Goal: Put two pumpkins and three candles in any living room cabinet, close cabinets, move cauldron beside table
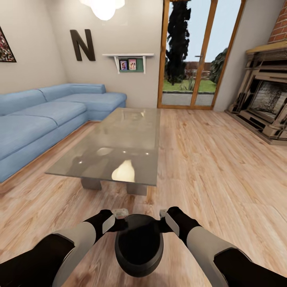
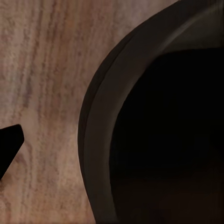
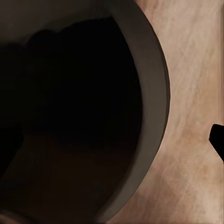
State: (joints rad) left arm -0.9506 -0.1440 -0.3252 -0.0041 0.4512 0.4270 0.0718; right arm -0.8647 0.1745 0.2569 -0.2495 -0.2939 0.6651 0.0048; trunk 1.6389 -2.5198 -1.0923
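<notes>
The black cauldron (image 1: 138, 249) sits between both forearms, the left hand (image 1: 118, 217) at its left rim and the right hand (image 1: 164, 218) at its right rim; how the fingers stand is hidden. Ahead stands the glass-topped bench (image 1: 119, 147) on grey block legs, a blue sofa (image 1: 48, 115) beside it on the wooden floor (image 1: 207, 167).

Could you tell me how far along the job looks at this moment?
Not in hand: the cauldron stands between both arms, the left tool and right tool at its rim, just short of the glass table. Left: getting it beside that table. Pumpkins, candles and cabinets are out of sight, so their part cannot be judged.
</notes>
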